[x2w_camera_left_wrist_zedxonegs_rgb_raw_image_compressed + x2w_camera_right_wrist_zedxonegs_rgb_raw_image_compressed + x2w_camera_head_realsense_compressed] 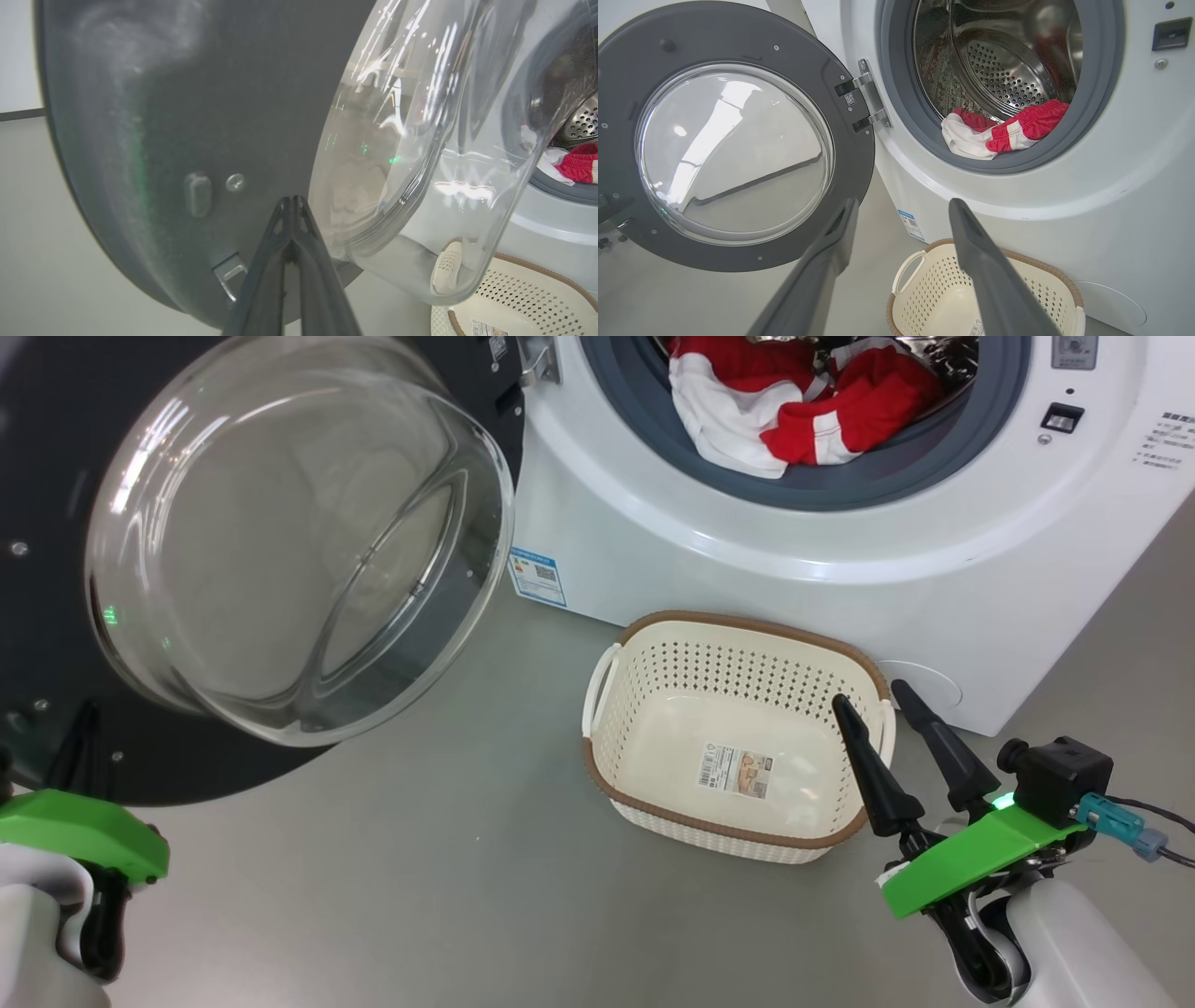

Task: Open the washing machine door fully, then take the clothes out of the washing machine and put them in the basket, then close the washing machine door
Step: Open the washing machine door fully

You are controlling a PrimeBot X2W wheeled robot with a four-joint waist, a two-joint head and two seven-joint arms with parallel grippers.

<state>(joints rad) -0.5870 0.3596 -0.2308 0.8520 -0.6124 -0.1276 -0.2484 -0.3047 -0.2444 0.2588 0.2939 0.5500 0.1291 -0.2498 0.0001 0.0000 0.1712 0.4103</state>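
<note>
Fingers of the right gripper [868,693] stand wide apart and hold nothing; in the head view their dark tapered tips lie over the right rim of the basket. The left gripper [292,201] has its two fingers pressed together, empty, their joined tip close before the door's inner face beside a small metal latch hook [229,275] — whether it touches cannot be told.

The washing machine [747,569] is a big white box with a smooth front, a grey rubber gasket [840,490] round its mouth and a perforated steel drum [1008,74] behind. The washing machine door [280,551] hangs swung open to the robot's left on a metal hinge [873,100], showing its matte dark grey inner side and a bulging bowl of clear glass that catches reflections.

The basket [738,621] sits on the grey floor [420,859] just before the machine — cream-white perforated plastic, a rounded rectangle with a brown woven-look rim and white side handles, a sticker [738,770] on its bottom.

The clothes [803,411], soft and crumpled in bright red and white, lie at the drum's front, lapping onto the gasket. A small blue label [537,577] marks the machine's lower left corner.
</note>
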